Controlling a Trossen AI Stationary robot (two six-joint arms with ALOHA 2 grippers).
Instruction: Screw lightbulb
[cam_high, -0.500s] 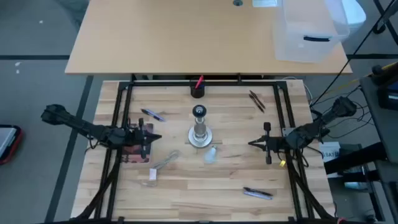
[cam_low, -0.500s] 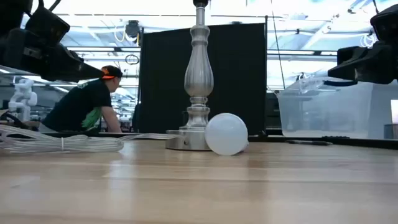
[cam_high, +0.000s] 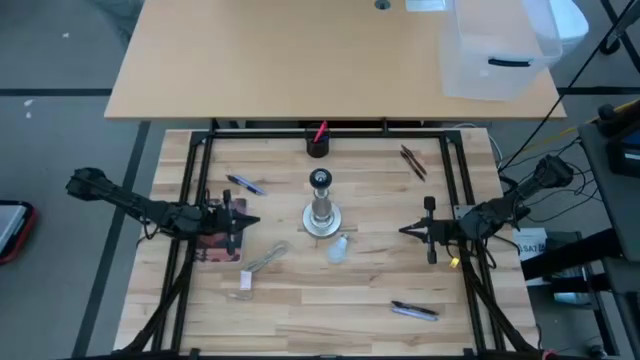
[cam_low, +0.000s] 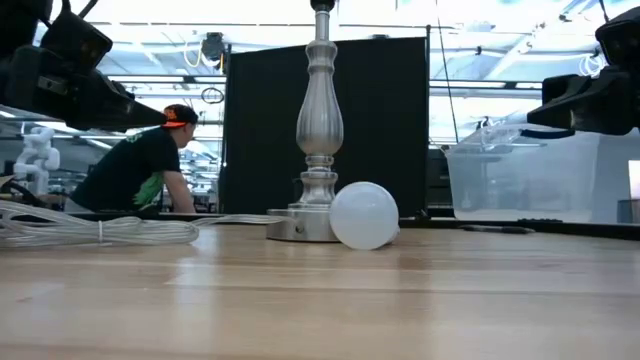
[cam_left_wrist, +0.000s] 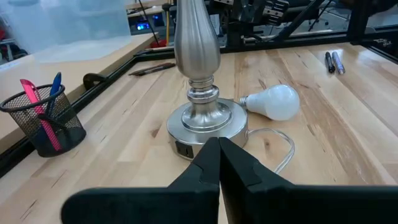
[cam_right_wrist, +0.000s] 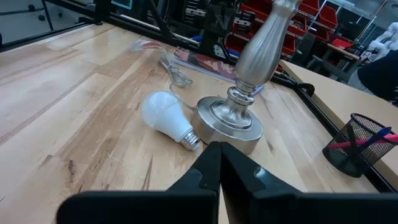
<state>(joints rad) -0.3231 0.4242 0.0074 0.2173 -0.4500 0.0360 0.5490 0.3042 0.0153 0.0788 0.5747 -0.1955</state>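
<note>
The lightbulb (cam_high: 340, 247) is seen lying on its side on the wooden surface (cam_high: 330, 290), its screw base close to the round foot of the metal stand (cam_high: 320, 215). It is flanked by the left gripper (cam_high: 252, 221) and right gripper (cam_high: 405, 230), both well apart from it, fingers pressed together and holding nothing.
</note>
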